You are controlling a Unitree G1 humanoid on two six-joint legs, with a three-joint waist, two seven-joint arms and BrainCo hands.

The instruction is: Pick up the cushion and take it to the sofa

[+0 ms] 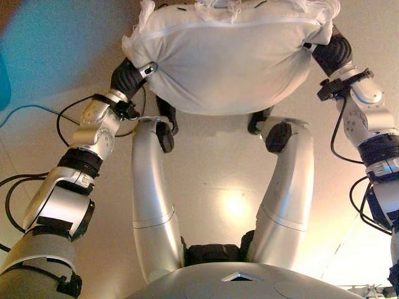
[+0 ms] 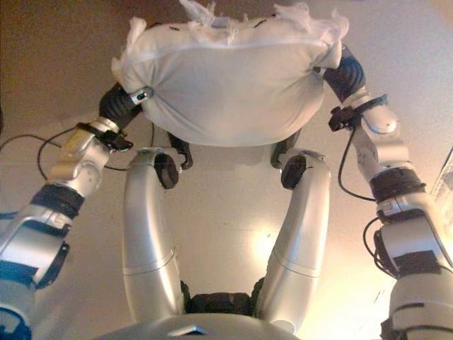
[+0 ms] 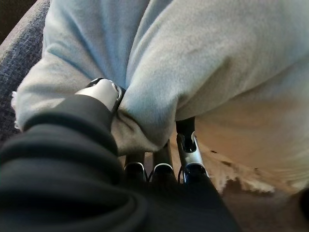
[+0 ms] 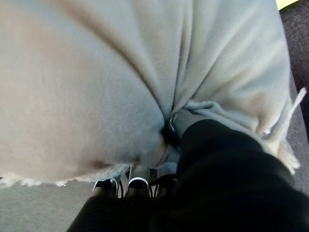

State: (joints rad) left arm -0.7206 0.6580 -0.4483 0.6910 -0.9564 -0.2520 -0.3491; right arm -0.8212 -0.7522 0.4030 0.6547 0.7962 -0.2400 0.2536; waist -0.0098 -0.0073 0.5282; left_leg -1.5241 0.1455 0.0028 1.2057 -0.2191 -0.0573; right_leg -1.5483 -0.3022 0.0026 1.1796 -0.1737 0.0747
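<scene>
Aloft, cushion gripped by left robot hand and right robot hand.

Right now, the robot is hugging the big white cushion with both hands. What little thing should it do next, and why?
Probably lower it onto the dark grey sofa fabric seen just beside it. The cushion hangs in the air, pinched at one end by the left hand and at the other by the right hand, so it seems nearly there. Only then should the fingers loosen.

A pale, glossy floor is seen below the raised cushion, which is carried clear of it; no loose object is seen lying on it
</scene>
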